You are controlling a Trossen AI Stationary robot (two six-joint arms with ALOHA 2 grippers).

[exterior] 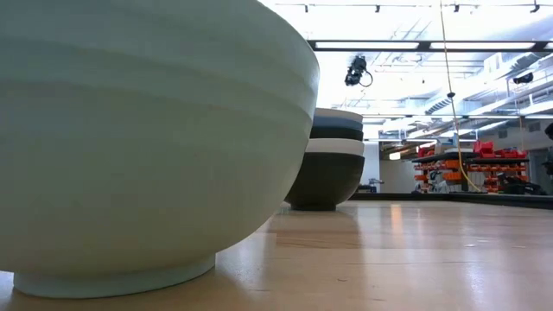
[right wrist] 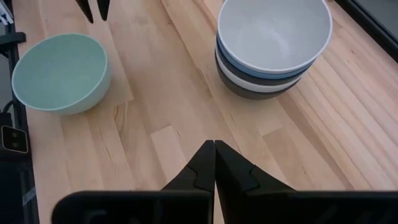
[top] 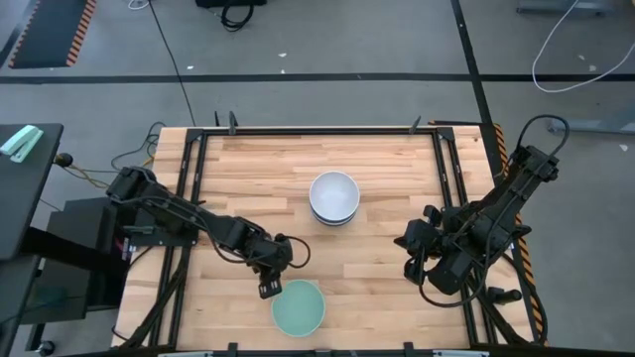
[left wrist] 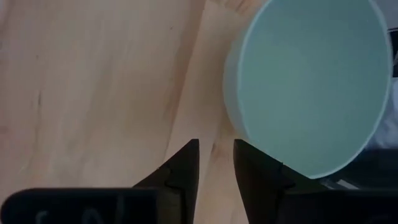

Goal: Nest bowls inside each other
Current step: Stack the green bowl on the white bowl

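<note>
Jaws of left gripper (top: 269,290) slightly parted, beside mint bowl (top: 299,307).

Left arm reaches in from the left edge, elbow bent, wrist angled toward the near side. Left pincer (top: 270,289) hangs low, fingers (left wrist: 184,163) slightly parted, nothing between them. Right arm folded at the right side; right pincer (top: 415,269) closed, tips touching, holding nothing.
</note>
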